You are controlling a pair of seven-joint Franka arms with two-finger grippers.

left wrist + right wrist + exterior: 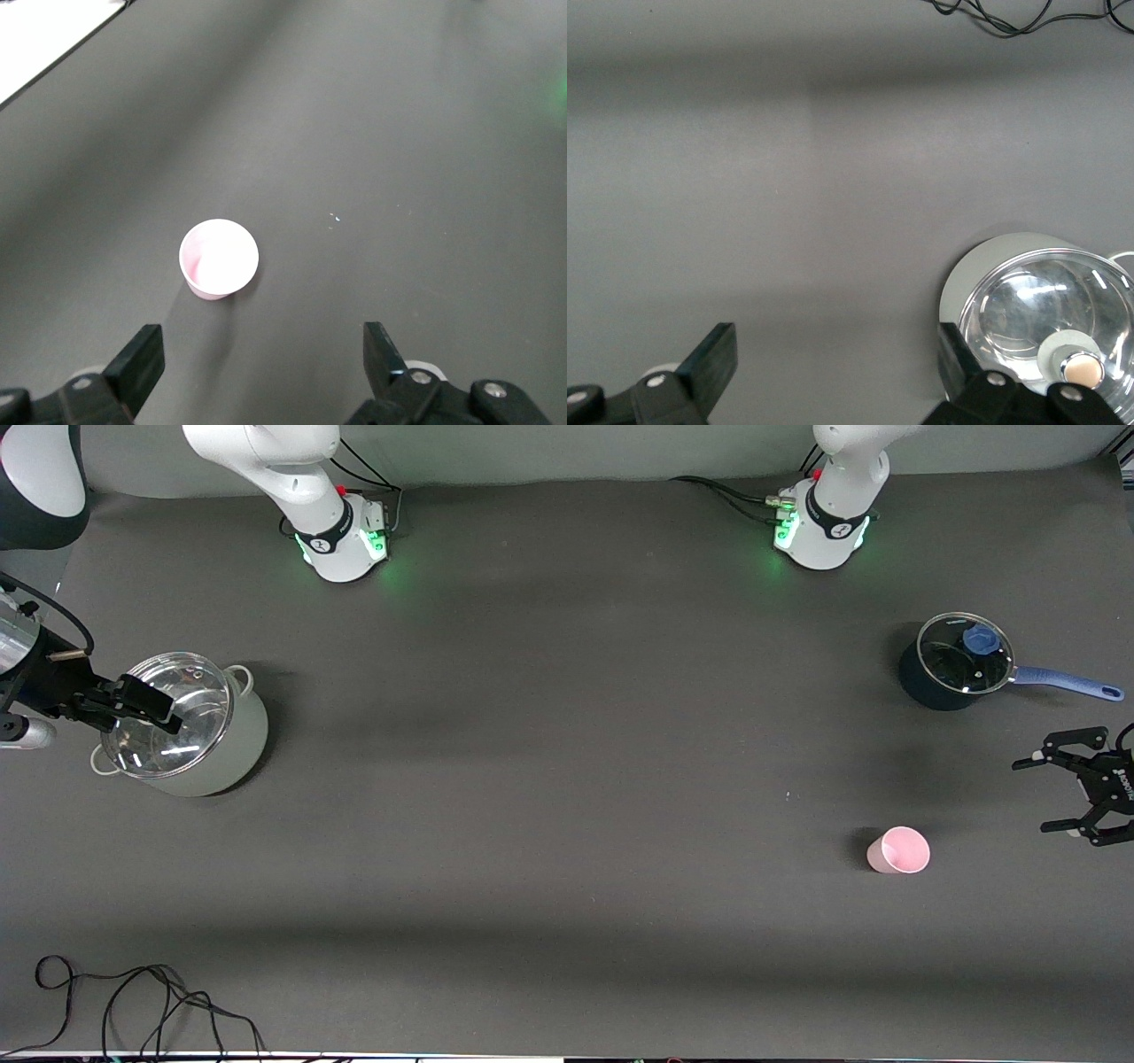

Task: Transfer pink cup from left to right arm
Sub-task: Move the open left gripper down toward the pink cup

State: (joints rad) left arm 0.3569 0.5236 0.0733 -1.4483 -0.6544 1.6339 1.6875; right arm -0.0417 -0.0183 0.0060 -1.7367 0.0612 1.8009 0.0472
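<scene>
The pink cup (899, 850) stands upright and alone on the dark table, toward the left arm's end and nearer to the front camera than the blue saucepan. My left gripper (1033, 795) hangs open beside the cup, at that end's table edge, holding nothing. In the left wrist view the cup (219, 258) lies ahead of the open left gripper (261, 341), apart from both fingers. My right gripper (164, 710) is open and empty above the lidded steel pot at the right arm's end. The right wrist view shows the right gripper (833, 341) over bare table beside that pot.
A steel pot with a glass lid (190, 726) (1050, 310) stands at the right arm's end. A dark blue saucepan with a glass lid and long handle (961, 660) stands near the left arm's base. Loose black cable (133, 1001) lies at the table's front edge.
</scene>
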